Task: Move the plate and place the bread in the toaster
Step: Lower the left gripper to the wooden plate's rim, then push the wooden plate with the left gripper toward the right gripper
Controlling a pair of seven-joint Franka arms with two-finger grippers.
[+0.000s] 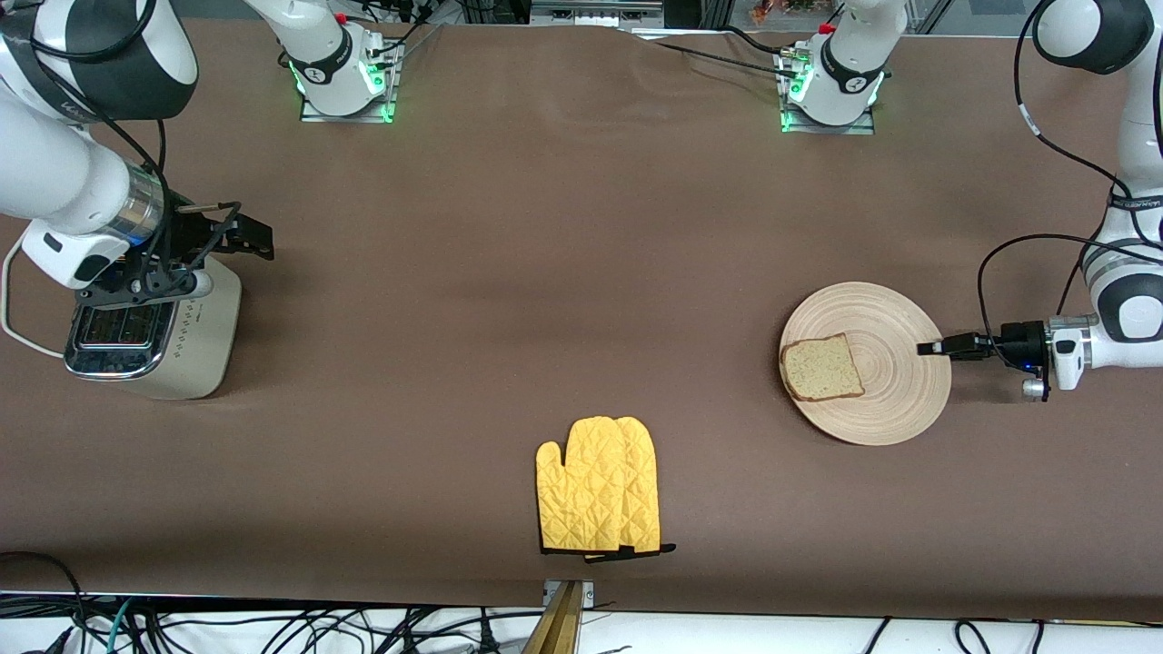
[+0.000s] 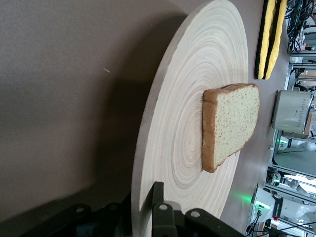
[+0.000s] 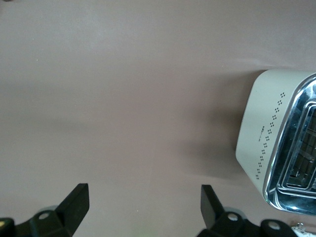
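Note:
The round wooden plate (image 1: 895,400) lies toward the left arm's end of the table, with the bread (image 1: 822,368) flat on the part of it toward the table's middle. My left gripper (image 1: 931,348) is shut on the plate's rim. In the left wrist view the gripper (image 2: 143,200) has one finger (image 2: 157,195) on top of the plate (image 2: 192,98) and the other under it, with the bread (image 2: 231,123) farther along. The toaster (image 1: 154,341) stands at the right arm's end. My right gripper (image 1: 245,232) is open and empty over the table beside the toaster (image 3: 276,148).
A yellow quilted mitt (image 1: 600,498) lies near the table's front edge, at the middle. It also shows in the left wrist view (image 2: 270,37). The toaster's white cord (image 1: 14,318) loops at the table's end. The arm bases (image 1: 345,73) stand along the back edge.

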